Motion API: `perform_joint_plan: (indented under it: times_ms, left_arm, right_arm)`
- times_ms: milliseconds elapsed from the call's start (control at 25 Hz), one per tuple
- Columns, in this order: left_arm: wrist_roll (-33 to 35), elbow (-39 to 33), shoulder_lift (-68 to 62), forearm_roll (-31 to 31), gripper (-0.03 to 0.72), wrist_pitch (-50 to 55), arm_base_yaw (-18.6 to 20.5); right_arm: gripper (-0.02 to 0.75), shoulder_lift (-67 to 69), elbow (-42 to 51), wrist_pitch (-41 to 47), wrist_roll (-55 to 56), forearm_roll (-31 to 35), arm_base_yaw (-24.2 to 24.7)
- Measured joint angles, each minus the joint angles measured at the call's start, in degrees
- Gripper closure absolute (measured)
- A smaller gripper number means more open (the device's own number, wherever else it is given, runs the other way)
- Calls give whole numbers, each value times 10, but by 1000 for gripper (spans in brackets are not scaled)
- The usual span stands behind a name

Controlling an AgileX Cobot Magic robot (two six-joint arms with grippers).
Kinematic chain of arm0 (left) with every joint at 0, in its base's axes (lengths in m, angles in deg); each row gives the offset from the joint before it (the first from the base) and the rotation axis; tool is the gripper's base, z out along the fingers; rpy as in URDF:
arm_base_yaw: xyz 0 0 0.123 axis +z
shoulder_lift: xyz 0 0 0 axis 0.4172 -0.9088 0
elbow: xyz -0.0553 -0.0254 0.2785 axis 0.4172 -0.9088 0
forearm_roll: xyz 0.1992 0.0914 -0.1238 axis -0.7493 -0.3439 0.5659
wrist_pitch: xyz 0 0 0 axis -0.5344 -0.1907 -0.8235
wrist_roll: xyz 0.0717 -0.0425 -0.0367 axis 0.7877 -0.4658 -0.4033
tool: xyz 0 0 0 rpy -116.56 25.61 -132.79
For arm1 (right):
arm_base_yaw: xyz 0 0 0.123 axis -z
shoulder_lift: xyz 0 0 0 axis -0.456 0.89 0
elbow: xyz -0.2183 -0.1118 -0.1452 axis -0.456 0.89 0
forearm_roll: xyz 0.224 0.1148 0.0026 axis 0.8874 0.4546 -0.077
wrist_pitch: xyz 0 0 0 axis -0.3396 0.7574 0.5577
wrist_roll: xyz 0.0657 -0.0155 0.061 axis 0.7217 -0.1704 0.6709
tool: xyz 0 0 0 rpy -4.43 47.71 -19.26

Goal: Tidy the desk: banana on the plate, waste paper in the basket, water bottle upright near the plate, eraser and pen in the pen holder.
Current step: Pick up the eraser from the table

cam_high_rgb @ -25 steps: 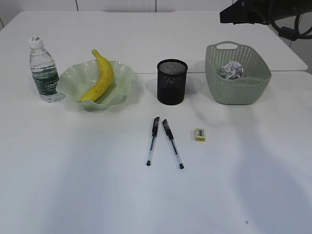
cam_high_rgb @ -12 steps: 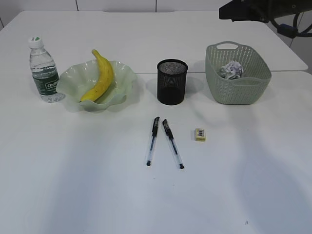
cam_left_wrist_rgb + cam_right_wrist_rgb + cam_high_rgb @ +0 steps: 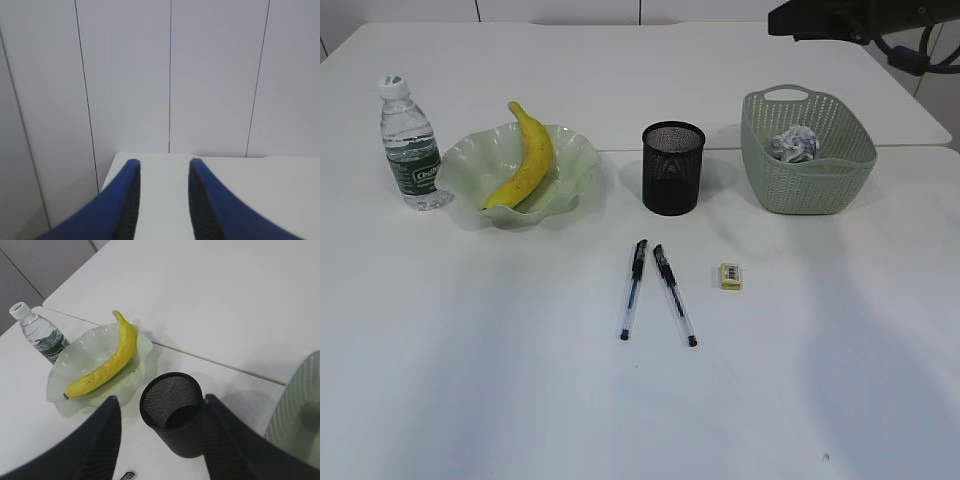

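Nothing shifted on white desk (image 3: 520, 400); both tools (image 3: 162, 200) (image 3: 160, 440) apart, empty, paneled wall (image 3: 215, 75) behind.

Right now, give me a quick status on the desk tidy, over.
Left gripper and right gripper open, empty. Two pens and eraser on the desk, pen holder unobstructed.

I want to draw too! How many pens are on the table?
2: left pen and right pen lie side by side on the desk, in front of the pen holder.
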Motion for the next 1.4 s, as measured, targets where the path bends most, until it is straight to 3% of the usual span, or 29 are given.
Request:
perform_joint_plan:
  times_ms: [160, 440, 560, 880, 1120, 1400]
  left_arm:
    - [5, 0, 0, -9, 369, -1, 0]
    - [6, 0, 0, -13, 352, -2, 0]
    - [6, 0, 0, -13, 352, -2, 0]
    - [6, 0, 0, -13, 352, -2, 0]
    - [6, 0, 0, -14, 352, -2, 0]
    - [7, 0, 0, -14, 352, -2, 0]
  right_arm:
    - [353, 0, 0, 8, 1, 2, 0]
    - [353, 0, 0, 43, 4, -1, 0]
    - [353, 0, 0, 74, 16, -30, 0]
    - [353, 0, 0, 139, 140, -191, 0]
    - [353, 0, 0, 168, 250, -208, 0]
    - [353, 0, 0, 185, 278, -234, -4]
